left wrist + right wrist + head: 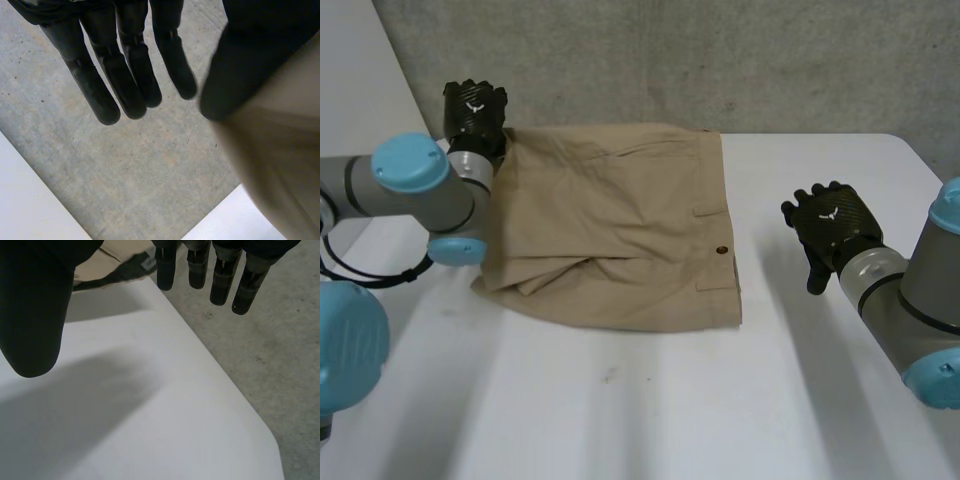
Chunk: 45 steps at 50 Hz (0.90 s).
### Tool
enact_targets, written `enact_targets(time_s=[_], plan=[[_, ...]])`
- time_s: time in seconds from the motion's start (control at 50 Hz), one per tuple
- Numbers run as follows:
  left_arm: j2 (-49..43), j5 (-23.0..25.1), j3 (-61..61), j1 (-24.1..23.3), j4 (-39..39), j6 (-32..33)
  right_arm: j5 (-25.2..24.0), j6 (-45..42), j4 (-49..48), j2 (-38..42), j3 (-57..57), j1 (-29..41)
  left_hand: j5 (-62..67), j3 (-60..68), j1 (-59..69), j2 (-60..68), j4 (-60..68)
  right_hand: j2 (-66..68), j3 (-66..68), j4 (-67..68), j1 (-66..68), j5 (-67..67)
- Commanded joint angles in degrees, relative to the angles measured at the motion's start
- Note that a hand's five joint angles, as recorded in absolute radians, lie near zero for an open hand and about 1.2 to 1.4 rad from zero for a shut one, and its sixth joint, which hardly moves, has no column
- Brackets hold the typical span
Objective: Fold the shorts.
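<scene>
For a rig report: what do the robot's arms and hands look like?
The left arm and right arm are grey tubes with light-blue joint caps. The left hand and right hand are black, each with a small white mark on its back.

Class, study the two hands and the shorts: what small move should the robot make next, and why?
Probably move the right hand sideways to the nearest edge of the shorts. It hangs open over the bare table, apart from the cloth, while the left hand, also open, is at the shorts' far corner. The shorts seem folded once, so another fold looks due.
</scene>
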Motion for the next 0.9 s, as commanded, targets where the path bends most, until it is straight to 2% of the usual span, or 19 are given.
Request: enact_targets(time_s=[0.02,0.18,0.24,0.34,0.44,0.6,0.68,0.76,0.84,0.9], plan=[[0.52,0.37,-6.85,-1.47,4.79,0.05,-0.7,-0.17,0.27,-0.26,1.38,0.5,-50.19,-50.46,-48.32,-50.51,-50.5,-2.15,-1.86,-3.06,-1.39,-3.78],[14.23,0.37,-20.38,-2.26,4.53,-0.13,-5.62,0.71,3.52,-4.92,3.49,2.43,-49.02,-49.29,-47.15,-49.34,-49.33,-2.15,-1.86,-3.06,-1.39,-3.78],[20.64,0.45,-27.06,-2.87,3.74,-0.39,-7.29,3.95,5.81,-5.1,3.49,3.84,-47.17,-47.44,-45.3,-47.49,-47.48,-2.08,-1.78,-2.98,-1.31,-3.7],[30.49,0.72,-38.48,-4.19,-0.12,-0.66,-9.92,10.72,6.87,-4.92,2.96,6.04,-42.13,-42.4,-40.26,-42.45,-42.44,2.13,2.42,1.22,2.89,0.5],[36.82,1.86,-47.54,-6.12,-4.16,-0.83,-11.6,13.45,5.81,-1.15,2.17,7.27,-38.76,-39.03,-36.89,-39.08,-39.07,14.24,14.54,13.34,15.0,12.61],[42.62,2.12,-57.83,-7.36,-9.09,-2.23,-10.89,12.84,4.32,5.7,-1.61,10.26,-32.2,-32.47,-30.33,-32.52,-32.51,19.29,19.59,18.39,20.06,17.67],[43.42,2.47,-60.38,-7.27,-11.11,-6.1,-10.46,12.58,3.53,8.87,-3.45,10.79,-31.18,-31.45,-29.31,-31.51,-31.49,18.96,19.26,18.06,19.72,17.33],[42.63,5.28,-61.09,-6.22,-13.04,-9.96,-6.25,11.52,0.64,11.42,-5.21,11.05,-30.68,-30.96,-28.81,-31.01,-30.99,19.96,20.26,19.06,20.72,18.33],[41.93,7.04,-61.09,-4.64,-14.71,-11.11,-2.03,9.6,-0.86,12.21,-5.83,11.05,-19.78,-20.06,-17.91,-20.11,-20.09,31.01,31.31,30.11,31.78,29.39],[40.7,7.57,-61.0,-4.37,-15.07,-11.12,-0.88,8.36,-1.39,12.65,-6.0,10.88,-17.39,-17.67,-15.52,-17.72,-17.7,33.59,33.88,32.69,34.35,31.96]])
